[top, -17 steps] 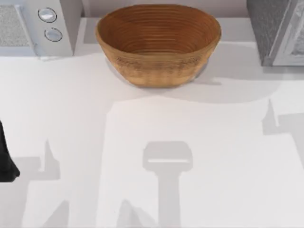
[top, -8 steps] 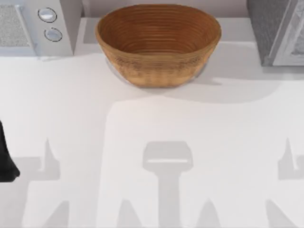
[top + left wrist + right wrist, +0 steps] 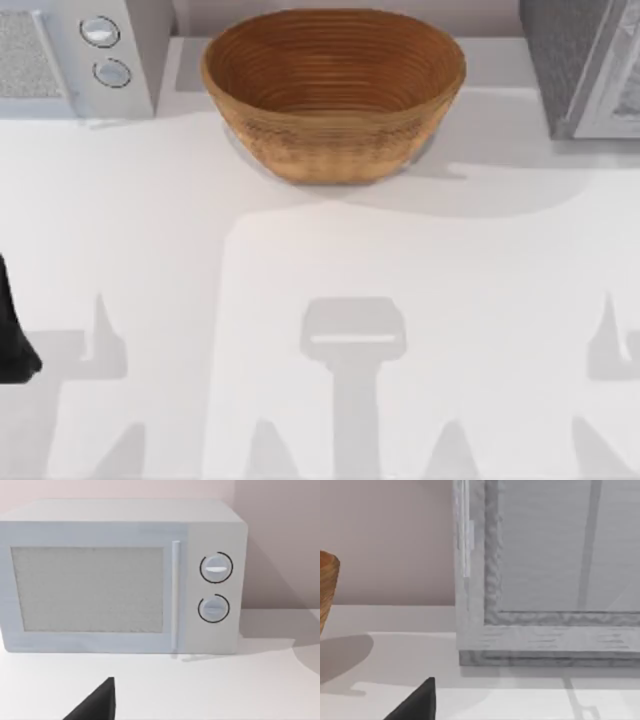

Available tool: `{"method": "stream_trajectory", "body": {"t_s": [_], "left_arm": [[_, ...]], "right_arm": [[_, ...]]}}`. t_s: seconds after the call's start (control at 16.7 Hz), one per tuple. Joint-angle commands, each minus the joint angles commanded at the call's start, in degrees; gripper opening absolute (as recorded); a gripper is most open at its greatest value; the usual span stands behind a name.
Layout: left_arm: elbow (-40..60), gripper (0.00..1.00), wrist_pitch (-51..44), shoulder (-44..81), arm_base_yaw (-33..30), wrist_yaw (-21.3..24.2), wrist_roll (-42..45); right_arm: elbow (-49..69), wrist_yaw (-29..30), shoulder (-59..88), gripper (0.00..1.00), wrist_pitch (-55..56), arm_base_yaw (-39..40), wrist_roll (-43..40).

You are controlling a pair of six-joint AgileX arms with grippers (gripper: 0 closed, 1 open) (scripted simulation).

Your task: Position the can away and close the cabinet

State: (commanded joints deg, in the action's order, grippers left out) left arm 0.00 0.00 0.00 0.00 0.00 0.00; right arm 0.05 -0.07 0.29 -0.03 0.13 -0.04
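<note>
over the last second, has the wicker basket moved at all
No. In the top view the wicker basket sits in the same spot between the microwave and the cabinet at the back of the table; only shadows shifted at the table's right.

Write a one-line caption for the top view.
Wicker basket between microwave and grey cabinet on white table.

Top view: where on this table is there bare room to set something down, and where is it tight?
The white table lies bare from the wicker basket forward, edge to edge. The back row is crowded: microwave on the left, basket in the middle, grey cabinet on the right, with narrow gaps between. A dark arm part borders the left edge.
</note>
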Motion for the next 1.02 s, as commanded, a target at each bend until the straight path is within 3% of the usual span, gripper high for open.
{"method": "stream_trajectory", "body": {"t_s": [0.18,0.36,1.02], "left_arm": [[0.0,1.0,0.0,0.0,0.0,0.0,0.0],[0.0,1.0,0.0,0.0,0.0,0.0,0.0],[0.0,1.0,0.0,0.0,0.0,0.0,0.0]], "right_arm": [[1.2,-3.0,3.6,1.0,3.3,-3.0,0.1],[3.6,-9.5,12.7,1.0,11.2,-9.7,0.1],[15.8,-43.2,66.0,1.0,51.5,-44.0,0.8]]}}
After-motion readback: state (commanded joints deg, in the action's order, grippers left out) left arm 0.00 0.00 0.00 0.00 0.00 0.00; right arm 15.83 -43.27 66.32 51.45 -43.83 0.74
